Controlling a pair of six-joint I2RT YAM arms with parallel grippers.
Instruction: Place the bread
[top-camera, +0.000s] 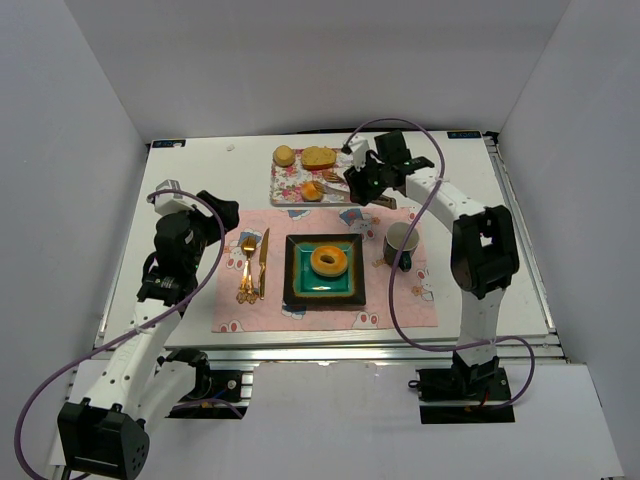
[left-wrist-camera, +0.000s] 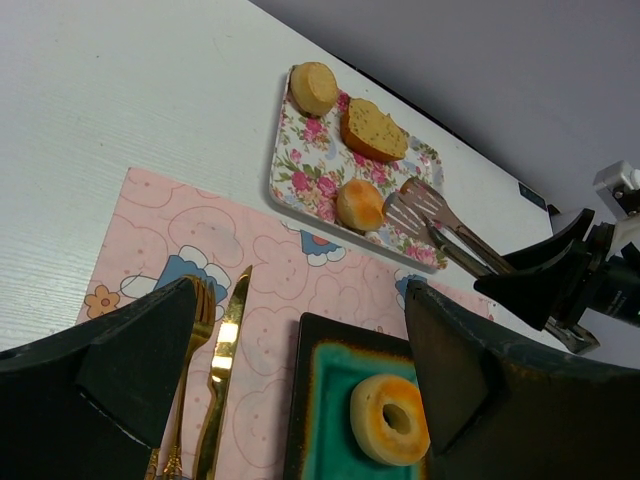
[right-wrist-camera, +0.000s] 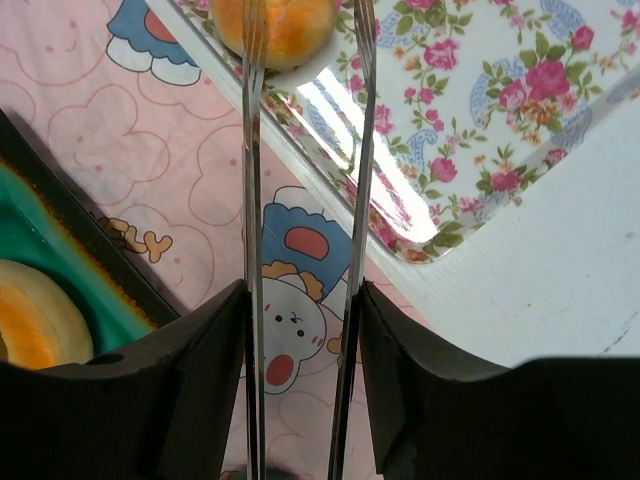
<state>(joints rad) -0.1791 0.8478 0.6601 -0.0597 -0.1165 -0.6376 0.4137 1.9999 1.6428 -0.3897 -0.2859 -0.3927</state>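
Observation:
Three breads lie on a floral tray (top-camera: 290, 178) at the back: a round bun (top-camera: 284, 155), a brown slice (top-camera: 319, 157) and an orange roll (top-camera: 313, 190) (left-wrist-camera: 360, 204) (right-wrist-camera: 275, 30). My right gripper (top-camera: 372, 185) (right-wrist-camera: 303, 300) is shut on metal tongs (top-camera: 338, 184) (left-wrist-camera: 440, 215) (right-wrist-camera: 254, 200). Their tips lie at the roll's side; I cannot tell whether they pinch it. A ring-shaped bread (top-camera: 328, 260) (left-wrist-camera: 390, 418) sits on the teal plate (top-camera: 300, 290) (left-wrist-camera: 320, 400). My left gripper (top-camera: 215, 215) (left-wrist-camera: 300, 295) hangs open over the placemat, holding nothing.
A gold fork (top-camera: 247, 265) and knife (top-camera: 263, 262) lie left of the plate on the pink placemat (top-camera: 400, 310). A dark mug (top-camera: 401, 243) stands right of the plate. White walls close in the table on three sides.

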